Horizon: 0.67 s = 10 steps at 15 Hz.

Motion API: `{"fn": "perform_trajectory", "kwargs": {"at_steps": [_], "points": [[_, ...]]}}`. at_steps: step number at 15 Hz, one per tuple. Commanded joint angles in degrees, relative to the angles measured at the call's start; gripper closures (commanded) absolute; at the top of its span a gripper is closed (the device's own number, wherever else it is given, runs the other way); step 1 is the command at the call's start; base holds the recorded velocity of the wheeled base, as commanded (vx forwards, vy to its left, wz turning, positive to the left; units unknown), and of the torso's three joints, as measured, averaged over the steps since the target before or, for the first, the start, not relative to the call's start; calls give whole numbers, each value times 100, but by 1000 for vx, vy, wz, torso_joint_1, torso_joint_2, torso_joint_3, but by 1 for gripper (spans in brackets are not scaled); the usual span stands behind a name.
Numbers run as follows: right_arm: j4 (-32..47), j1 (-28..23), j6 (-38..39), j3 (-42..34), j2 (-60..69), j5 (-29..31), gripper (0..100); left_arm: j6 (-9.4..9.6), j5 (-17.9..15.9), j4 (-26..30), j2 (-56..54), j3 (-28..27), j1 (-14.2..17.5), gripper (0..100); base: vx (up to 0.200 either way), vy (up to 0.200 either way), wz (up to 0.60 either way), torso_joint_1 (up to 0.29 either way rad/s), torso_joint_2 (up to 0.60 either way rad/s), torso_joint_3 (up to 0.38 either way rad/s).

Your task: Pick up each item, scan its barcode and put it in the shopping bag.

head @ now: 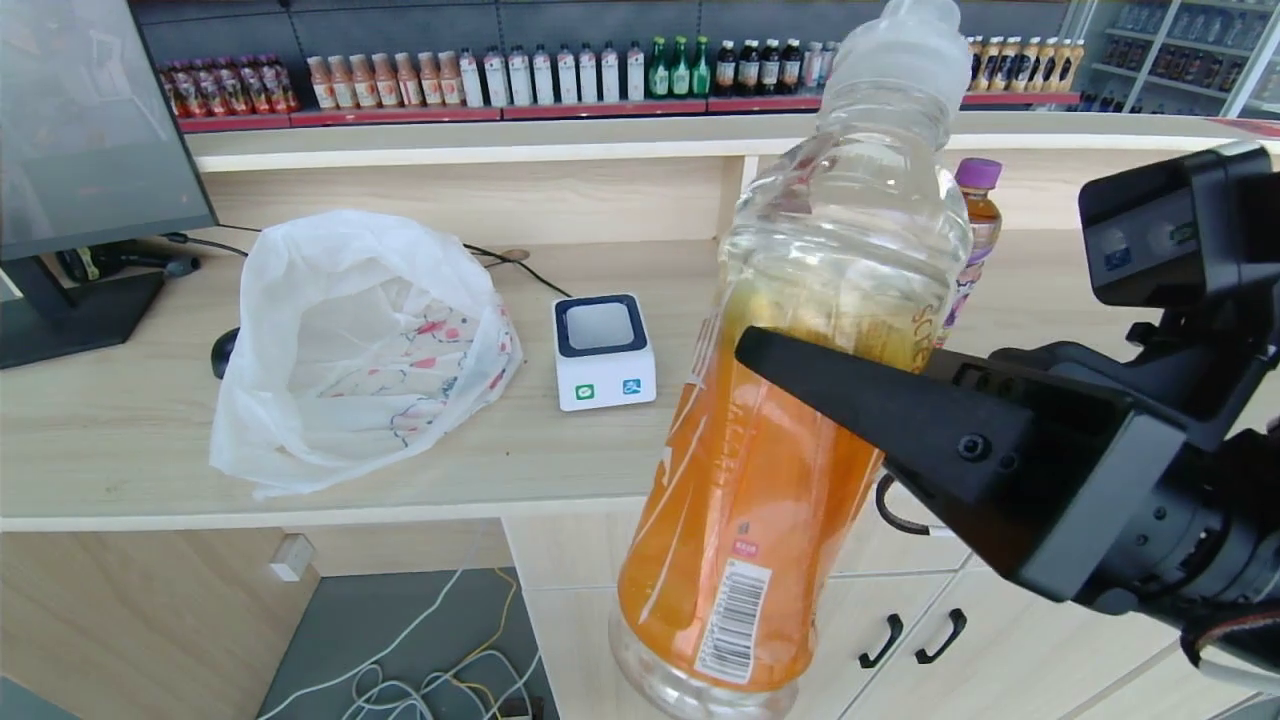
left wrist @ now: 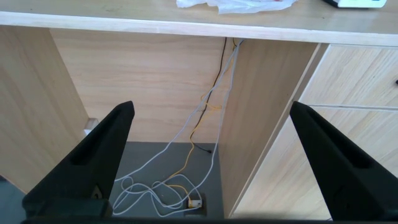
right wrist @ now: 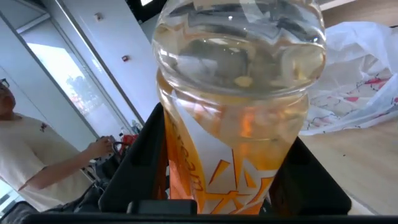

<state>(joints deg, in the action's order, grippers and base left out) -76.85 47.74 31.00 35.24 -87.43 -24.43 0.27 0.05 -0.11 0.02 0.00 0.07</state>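
Note:
My right gripper (head: pixel 800 385) is shut on a large clear bottle of orange drink (head: pixel 790 430), held high and close to the head camera, tilted, with its barcode label (head: pixel 733 620) facing the camera near the base. The right wrist view looks along the bottle (right wrist: pixel 239 124) between the fingers (right wrist: pixel 140 162). The white square scanner (head: pixel 603 350) sits on the wooden counter (head: pixel 130 440), left of the bottle. The white plastic shopping bag (head: pixel 350 340) lies open left of the scanner. My left gripper (left wrist: pixel 211 162) is held open in front of the counter, holding nothing.
A second bottle with a purple cap (head: pixel 978 225) stands on the counter behind the held one. A monitor on a black stand (head: pixel 80 150) is at far left. Shelves of drinks (head: pixel 560 75) line the back. Cables (left wrist: pixel 186 168) lie under the counter beside drawers (head: pixel 910 630).

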Motion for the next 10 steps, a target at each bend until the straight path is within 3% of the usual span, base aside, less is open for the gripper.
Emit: {"fn": "perform_trajectory", "kwargs": {"at_steps": [1, 10], "points": [[3, -1, 64, 176, -28, -27, 100, 0, -5, 2, -2, 0, 1, 0, 0, 0, 0, 0, 0, 0], [12, -1, 354, 396, 24, -273, 100, 0, 4, 2, -2, 0, 1, 0, 0, 0, 0, 0, 0, 0]]}}
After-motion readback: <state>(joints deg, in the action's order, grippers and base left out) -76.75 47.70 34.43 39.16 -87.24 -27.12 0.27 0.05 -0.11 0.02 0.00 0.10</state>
